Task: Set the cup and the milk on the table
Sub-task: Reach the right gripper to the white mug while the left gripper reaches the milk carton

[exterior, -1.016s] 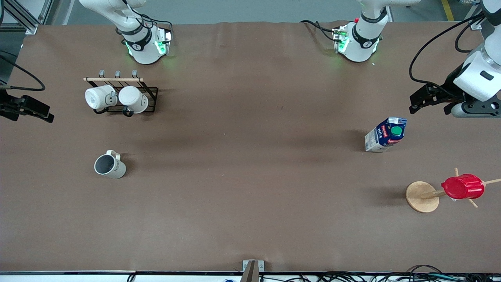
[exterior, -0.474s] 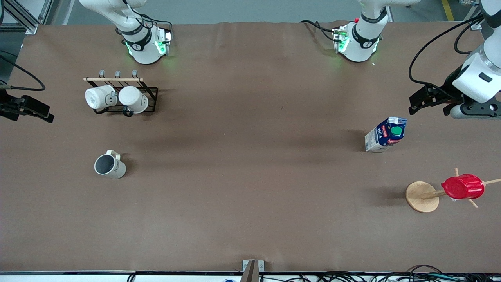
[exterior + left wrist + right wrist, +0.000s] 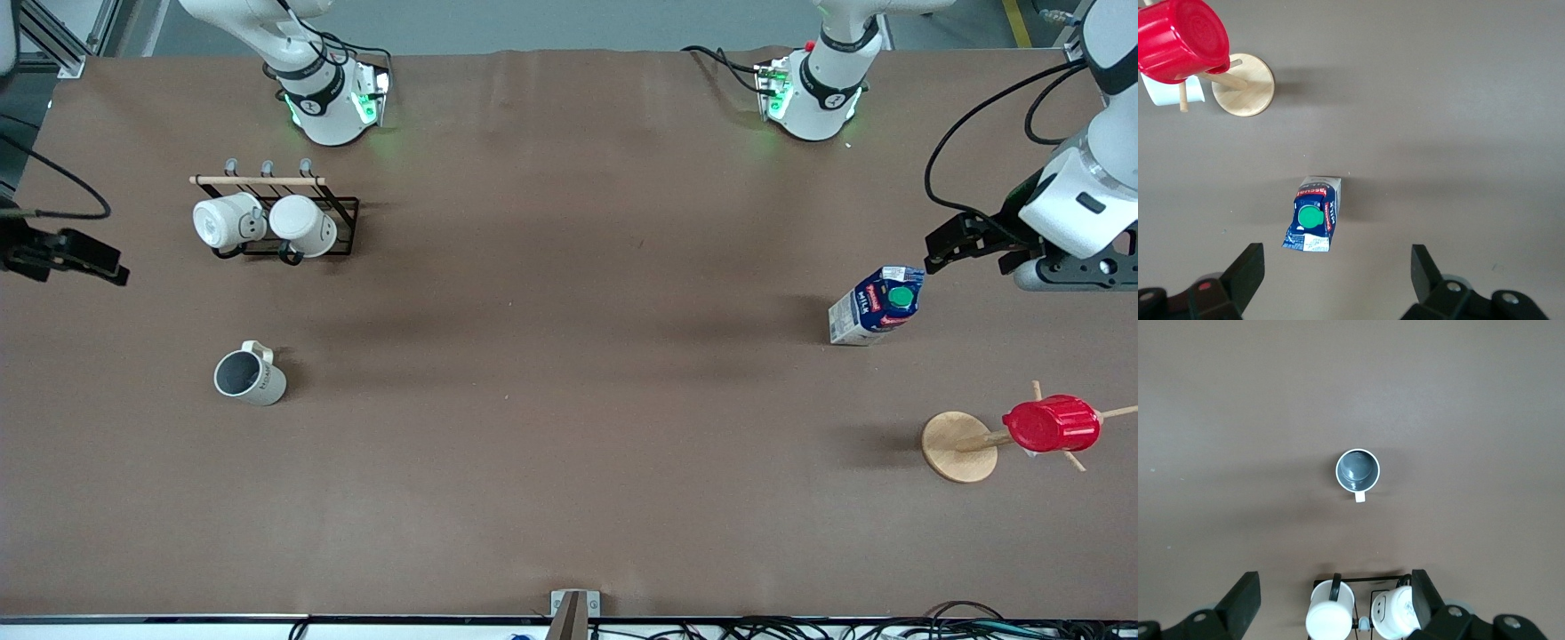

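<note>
The cup (image 3: pixel 250 377), cream-white with a dark grey inside, stands upright on the brown table (image 3: pixel 569 356) toward the right arm's end; the right wrist view shows it from above (image 3: pixel 1357 469). The milk (image 3: pixel 877 304), a blue-and-white carton with a green cap, stands on the table toward the left arm's end and shows in the left wrist view (image 3: pixel 1313 216). My left gripper (image 3: pixel 1338 260) is open and empty, high over the table beside the milk; it shows in the front view (image 3: pixel 1071 271). My right gripper (image 3: pixel 1333 580) is open and empty, high over the table near the mug rack.
A black wire rack (image 3: pixel 342 213) with two white mugs lies farther from the front camera than the cup. A red ribbed cup (image 3: pixel 1051 424) hangs on a wooden stand (image 3: pixel 958 446), nearer the front camera than the milk. A metal bracket (image 3: pixel 573 604) sits at the front edge.
The left arm has moved slightly closer to the milk. The right arm's dark wrist part has shifted a little. The cup and the milk have not moved.
</note>
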Controlling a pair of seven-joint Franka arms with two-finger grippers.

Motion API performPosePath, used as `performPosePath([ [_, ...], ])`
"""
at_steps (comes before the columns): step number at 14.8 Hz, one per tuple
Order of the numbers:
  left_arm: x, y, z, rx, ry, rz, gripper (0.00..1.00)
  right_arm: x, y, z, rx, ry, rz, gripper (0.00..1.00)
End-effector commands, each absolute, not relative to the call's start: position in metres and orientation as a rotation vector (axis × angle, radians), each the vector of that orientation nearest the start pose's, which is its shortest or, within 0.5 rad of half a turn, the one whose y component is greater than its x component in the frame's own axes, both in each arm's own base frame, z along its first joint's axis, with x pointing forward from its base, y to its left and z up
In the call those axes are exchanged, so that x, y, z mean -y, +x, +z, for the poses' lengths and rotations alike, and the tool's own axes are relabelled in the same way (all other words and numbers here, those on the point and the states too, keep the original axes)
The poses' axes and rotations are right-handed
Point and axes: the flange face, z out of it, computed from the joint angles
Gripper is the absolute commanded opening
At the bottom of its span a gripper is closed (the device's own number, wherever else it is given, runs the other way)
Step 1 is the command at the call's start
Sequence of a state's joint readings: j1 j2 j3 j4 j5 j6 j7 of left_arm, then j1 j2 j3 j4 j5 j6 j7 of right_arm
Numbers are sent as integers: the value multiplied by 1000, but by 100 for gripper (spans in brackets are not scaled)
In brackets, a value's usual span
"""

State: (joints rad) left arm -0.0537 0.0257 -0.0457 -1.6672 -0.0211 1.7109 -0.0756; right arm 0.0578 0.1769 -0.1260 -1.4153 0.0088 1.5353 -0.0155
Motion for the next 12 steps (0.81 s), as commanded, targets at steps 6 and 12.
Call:
performPosePath([
  [6,51,599,502,-45,-3145,27,97,86,651,397,162,-3183,114,100],
  [12,39,597,444,-15,-3146,-7,98,96,643,283,218,-3173,119,100],
])
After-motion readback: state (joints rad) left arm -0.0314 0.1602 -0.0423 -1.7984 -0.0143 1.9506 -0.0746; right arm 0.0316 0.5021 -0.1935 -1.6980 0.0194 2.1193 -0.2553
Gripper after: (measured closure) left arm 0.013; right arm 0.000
